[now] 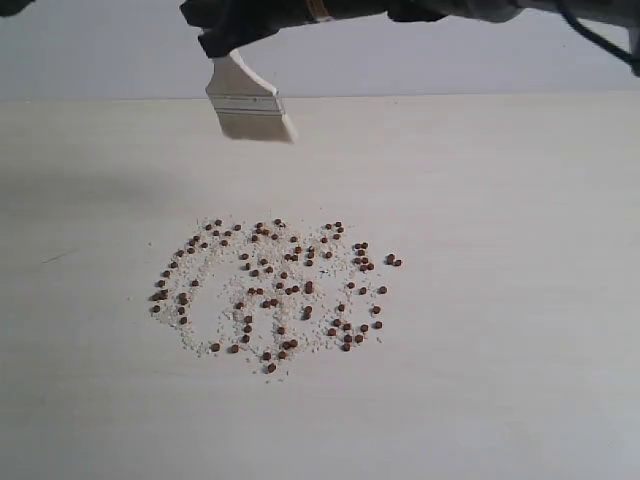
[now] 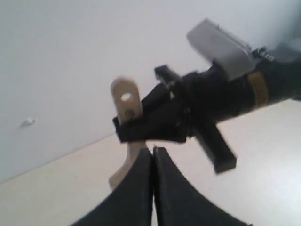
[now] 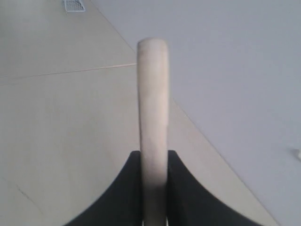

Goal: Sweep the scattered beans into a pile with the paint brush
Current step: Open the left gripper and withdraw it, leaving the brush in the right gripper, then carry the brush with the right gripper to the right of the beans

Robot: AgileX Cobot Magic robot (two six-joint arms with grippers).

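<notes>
The beans [image 1: 275, 290], small reddish-brown and mixed with off-white crumbs, lie scattered in a loose patch on the pale table. The paint brush [image 1: 250, 105] hangs in the air above the table's far edge, behind the patch and clear of it, bristles down. My right gripper [image 1: 228, 40] reaches in from the upper right and is shut on the wooden handle [image 3: 153, 108]. The left wrist view shows the handle's hang-hole end [image 2: 126, 101] sticking out of that gripper [image 2: 155, 125]. My left gripper [image 2: 152, 149] is shut with nothing between its fingers, well off to the left of the brush.
The pale table [image 1: 500, 350] stretches bare around the bean patch. A plain grey wall [image 1: 100, 50] rises behind its far edge. The right arm's dark body [image 1: 450, 10] spans the top of the exterior view.
</notes>
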